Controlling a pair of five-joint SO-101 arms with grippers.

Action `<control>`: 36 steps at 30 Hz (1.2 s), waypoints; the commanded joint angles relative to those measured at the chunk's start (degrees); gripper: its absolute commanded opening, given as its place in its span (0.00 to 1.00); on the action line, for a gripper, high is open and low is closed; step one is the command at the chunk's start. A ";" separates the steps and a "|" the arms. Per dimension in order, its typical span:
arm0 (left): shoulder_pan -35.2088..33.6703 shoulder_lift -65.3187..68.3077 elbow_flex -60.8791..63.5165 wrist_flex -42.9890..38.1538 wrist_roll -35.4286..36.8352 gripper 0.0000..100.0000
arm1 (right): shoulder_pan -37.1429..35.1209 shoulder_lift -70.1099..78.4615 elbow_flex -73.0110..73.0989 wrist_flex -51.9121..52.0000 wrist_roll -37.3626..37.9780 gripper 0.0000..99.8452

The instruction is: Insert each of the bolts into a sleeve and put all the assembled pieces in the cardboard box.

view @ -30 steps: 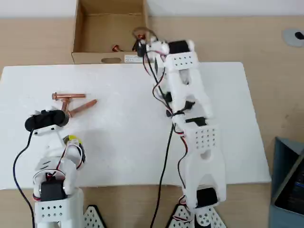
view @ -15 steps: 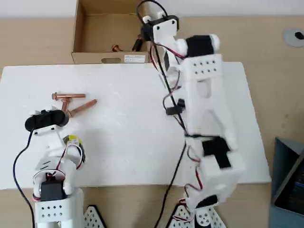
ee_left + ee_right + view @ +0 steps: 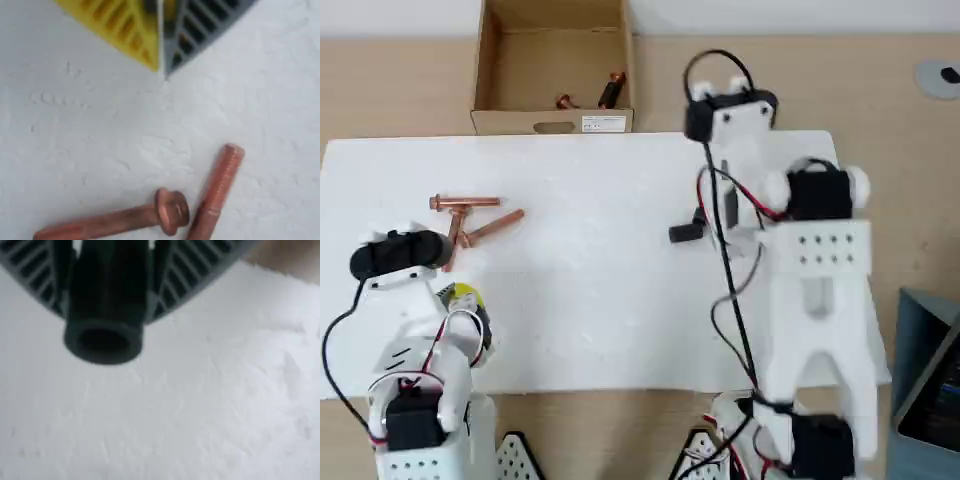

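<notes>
Right gripper [image 3: 107,307] clamps sleeve [image 3: 103,344] — left gripper [image 3: 163,67] closed near bolts [image 3: 171,216].

Bolts [image 3: 170,215]: copper-toned metal with a dull sheen, shanks rough with thread, flanged head smoother.
Foam sheet [image 3: 580,290]: white, matt, pitted and grainy.
Sleeve [image 3: 102,337]: black plastic, matt, smooth-walled.
Left gripper [image 3: 163,71]: 2 ribbed plastic fingers [image 3: 117,27], 1 yellow and 1 grey, slight gloss.
Cardboard box [image 3: 520,122], at 11 o'clock off the sheet: brown paperboard, matt.
Table [image 3: 390,90]: light wood-look, smooth.
Arms [image 3: 817,300]: white plastic, perforated plates, satin.
</notes>
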 commanded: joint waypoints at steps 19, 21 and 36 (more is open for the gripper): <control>-0.44 55.78 -45.45 0.79 9.93 0.00 | 10.95 -17.98 20.44 -5.98 -0.26 0.01; -0.44 60.00 -47.56 1.49 9.93 0.00 | 11.74 -18.15 20.53 -6.15 -0.26 0.01; -7.21 96.40 -70.33 11.08 -16.53 0.01 | 12.88 -17.89 20.62 -6.42 -0.26 0.01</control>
